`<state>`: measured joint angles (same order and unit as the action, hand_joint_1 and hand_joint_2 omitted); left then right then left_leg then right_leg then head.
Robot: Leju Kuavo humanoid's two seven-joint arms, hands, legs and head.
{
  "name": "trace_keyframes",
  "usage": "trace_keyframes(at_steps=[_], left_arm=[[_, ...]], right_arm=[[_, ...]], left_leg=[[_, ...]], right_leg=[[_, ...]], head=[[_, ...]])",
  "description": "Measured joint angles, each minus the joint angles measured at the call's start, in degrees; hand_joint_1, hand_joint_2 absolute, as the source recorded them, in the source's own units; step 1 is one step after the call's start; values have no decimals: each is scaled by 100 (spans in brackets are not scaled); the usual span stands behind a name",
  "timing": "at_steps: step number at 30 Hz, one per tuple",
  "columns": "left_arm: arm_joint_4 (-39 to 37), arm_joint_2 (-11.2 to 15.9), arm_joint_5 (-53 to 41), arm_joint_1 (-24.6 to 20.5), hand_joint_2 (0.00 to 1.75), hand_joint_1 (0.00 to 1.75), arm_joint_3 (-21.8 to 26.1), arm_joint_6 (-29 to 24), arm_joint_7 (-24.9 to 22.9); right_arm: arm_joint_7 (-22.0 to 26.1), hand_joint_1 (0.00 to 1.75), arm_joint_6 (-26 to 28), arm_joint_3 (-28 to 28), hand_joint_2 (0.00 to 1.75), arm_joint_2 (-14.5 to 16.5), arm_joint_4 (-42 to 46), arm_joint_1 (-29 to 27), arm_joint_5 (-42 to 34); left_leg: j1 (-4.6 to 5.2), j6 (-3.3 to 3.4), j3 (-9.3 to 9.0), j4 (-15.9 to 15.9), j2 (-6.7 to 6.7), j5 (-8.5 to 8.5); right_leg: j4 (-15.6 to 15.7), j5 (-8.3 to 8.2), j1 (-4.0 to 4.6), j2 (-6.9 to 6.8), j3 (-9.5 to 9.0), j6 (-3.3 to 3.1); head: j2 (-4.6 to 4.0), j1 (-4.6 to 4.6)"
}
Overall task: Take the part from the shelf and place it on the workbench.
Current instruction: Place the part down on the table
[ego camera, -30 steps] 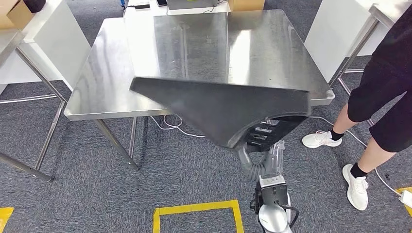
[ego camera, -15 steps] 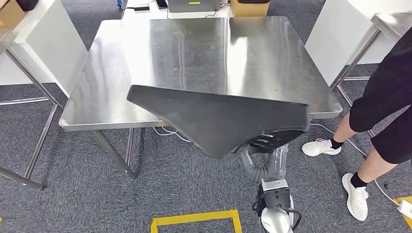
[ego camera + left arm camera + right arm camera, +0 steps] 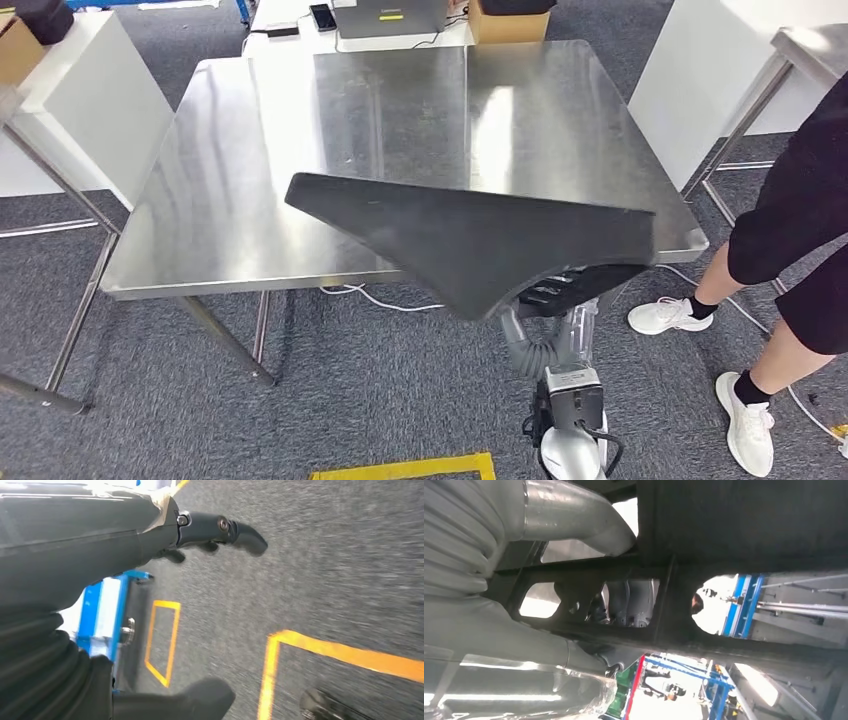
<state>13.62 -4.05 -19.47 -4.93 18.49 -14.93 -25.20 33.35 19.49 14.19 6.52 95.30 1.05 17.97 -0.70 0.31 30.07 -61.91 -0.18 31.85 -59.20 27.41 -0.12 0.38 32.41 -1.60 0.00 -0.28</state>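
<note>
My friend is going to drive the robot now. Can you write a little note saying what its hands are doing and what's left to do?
Right hand: grips the big black part from underneath, at its ribbed underside near the right end.
Left hand: hangs low over the grey carpet with nothing in it.
The part is held in the air, its far edge over the front of the steel workbench; it looks not yet set down.
Done: part is off the shelf and brought to the workbench.
Left: lower it onto the workbench top and let go.
Careful: a person stands close on the right.
</note>
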Motion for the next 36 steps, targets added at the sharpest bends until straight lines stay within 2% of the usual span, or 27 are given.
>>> trace_keyframes(at_steps=[3, 4, 5, 6, 8, 9, 11, 13, 14, 16, 18, 19, 20, 21, 22, 23, 24, 25, 26, 28, 29, 30, 31, 33, 34, 35, 36], left_arm=[[-1, 2, -8, 16, 175, 0, 4, -55, 16], [-1, 2, -12, 26, 175, 0, 6, -72, 13], [-2, 1, -18, 33, 175, 0, 7, -83, 10], [-2, 1, -21, 37, 175, 0, 8, -87, 7], [-4, 0, -28, 37, 175, 0, 8, -86, 12], [-5, 3, -29, 36, 175, 0, 10, -86, 16], [-4, 20, -32, 30, 175, 0, 17, -86, 22], [-1, 31, -34, 20, 175, 0, 31, -83, 21], [0, 28, -37, 15, 175, 0, 39, -81, 21], [2, 14, -40, 7, 175, 0, 51, -76, 21], [1, -3, -40, 9, 175, 0, 66, -72, 21], [1, -15, -40, 14, 175, 0, 72, -70, 21], [0, -27, -40, 21, 175, 0, 78, -70, 21], [0, -38, -40, 27, 175, 0, 82, -70, 21], [0, -43, -40, 30, 175, 0, 85, -70, 21], [0, -40, -40, 31, 175, 0, 87, -70, 21], [1, -37, -40, 29, 175, 0, 89, -72, 21], [1, -31, -40, 26, 175, 0, 91, -73, 17], [2, -26, -41, 23, 175, 0, 92, -75, 13], [2, -29, -43, 10, 175, 0, 93, -75, 5], [2, -31, -43, 3, 175, 0, 93, -74, 5], [2, -38, -42, -5, 175, 0, 92, -72, 7], [2, -40, -41, -8, 175, 0, 91, -71, 8], [2, -40, -41, 5, 175, 0, 91, -72, 12], [2, -35, -41, 14, 175, 0, 92, -72, 10], [1, -32, -41, 22, 175, 0, 93, -72, 10], [1, -30, -41, 28, 175, 0, 93, -72, 9]], right_arm=[[5, 175, 16, -5, 175, -1, -30, 33, 12], [6, 175, 28, -5, 175, -2, -41, 34, 23], [6, 175, 45, -6, 175, -2, -49, 35, 36], [5, 175, 64, -7, 175, -2, -54, 38, 49], [3, 175, 107, -8, 175, -3, -57, 56, 71], [1, 175, 122, -8, 175, -3, -59, 67, 81], [-4, 175, 144, -8, 175, -3, -57, 81, 104], [-6, 175, 178, -7, 175, -6, -35, 82, 130], [-5, 175, 198, -7, 175, -9, -22, 90, 142], [-5, 175, 226, -7, 175, -22, -5, 105, 153], [-7, 175, 233, -7, 175, -42, -4, 93, 154], [-8, 175, 234, -7, 175, -52, -4, 77, 155], [-8, 175, 234, -7, 175, -60, -5, 65, 155], [-8, 175, 233, -7, 175, -66, -5, 58, 155], [-8, 175, 233, -7, 175, -71, -7, 54, 155], [-8, 175, 233, -7, 175, -78, -11, 53, 155], [-12, 175, 232, -4, 175, -84, -16, 52, 158], [-14, 175, 233, -5, 175, -89, -19, 41, 161], [-16, 175, 234, -8, 175, -92, -19, 35, 162], [-16, 175, 238, -15, 175, -90, -3, 22, 160], [-15, 175, 239, -18, 175, -87, 4, 31, 158], [-14, 175, 238, -17, 175, -83, 10, 39, 157], [-13, 175, 238, -16, 175, -79, 13, 43, 157], [-13, 175, 237, -14, 175, -74, 13, 49, 157], [-14, 175, 237, -14, 175, -72, 13, 47, 157], [-14, 175, 238, -15, 175, -70, 13, 47, 157], [-14, 175, 240, -15, 175, -71, 13, 48, 158]], left_leg=[[-38, -64, 503, -618, 2, 275], [-39, -55, 626, -649, 2, 252], [-34, -27, 657, -500, 2, 103], [-25, 22, 621, -304, -2, -116], [39, 145, 513, 2, 1, -510], [80, 189, 474, 43, -2, -597], [173, 289, 355, 251, -7, -640], [186, 406, 117, 592, -5, -643], [159, 452, -5, 745, 1, -642], [83, 471, -145, 881, 10, -638], [-4, 424, -204, 896, 2, -581], [-54, 373, -240, 894, -6, -540], [-114, 304, -293, 891, -18, -492], [-181, 221, -358, 884, -31, -435], [-229, 125, -402, 866, -44, -367], [-260, 27, -436, 801, -53, -275], [-269, -59, -432, 743, -52, -176], [-267, -135, -433, 683, -42, -77], [-278, -189, -447, 629, -26, -7], [-342, -249, -449, 537, 23, -9], [-372, -251, -365, 361, 41, -31], [-385, -246, -203, 71, 52, -4], [-380, -238, 41, -325, 50, 114], [-338, -227, 567, -1021, 36, 485], [-323, -214, 753, -1168, 30, 616], [-312, -191, 844, -1132, 30, 624], [-298, -158, 848, -928, 31, 485]], right_leg=[[-23, 123, 77, 19, -93, -55], [-35, 174, 104, 28, -133, -59], [-45, 230, 129, 36, -190, -61], [-38, 285, 152, 37, -267, -57], [43, 347, 139, 37, -409, -38], [107, 350, 104, 34, -460, -9], [204, 300, 40, 24, -526, 85], [177, 251, 46, 12, -530, 194], [44, 262, 53, 13, -463, 227], [-558, 413, 38, 16, -106, 247], [-1249, 646, -24, 18, 419, 306], [-1415, 688, -80, 15, 613, 375], [-1371, 618, -149, 9, 701, 480], [-1136, 438, -227, 0, 685, 614], [-775, 174, -316, -8, 602, 768], [-364, -60, -399, -34, 530, 878], [-109, -228, -449, -80, 470, 912], [23, -320, -472, -114, 468, 876], [44, -330, -493, -144, 491, 780], [-46, -326, -482, -114, 486, 593], [-47, -310, -480, -92, 451, 523], [-40, -284, -448, -76, 405, 463], [-29, -249, -427, -70, 360, 407], [-25, -172, -366, -56, 279, 321], [-25, -130, -337, -44, 236, 297], [-25, -90, -317, -29, 186, 288], [-24, -46, -304, -16, 128, 294]], head=[[0, -21], [0, -24], [0, -26], [0, -18], [0, 6], [0, 16], [0, -6], [-1, -33], [-2, -34], [-2, -32], [-1, -20], [0, -21], [0, -18], [0, -16], [0, -3], [0, 47], [0, 81], [0, 83], [0, 77], [0, -30], [0, -45], [0, -70], [0, -80], [0, -93], [0, -92], [0, -92], [0, -92]])
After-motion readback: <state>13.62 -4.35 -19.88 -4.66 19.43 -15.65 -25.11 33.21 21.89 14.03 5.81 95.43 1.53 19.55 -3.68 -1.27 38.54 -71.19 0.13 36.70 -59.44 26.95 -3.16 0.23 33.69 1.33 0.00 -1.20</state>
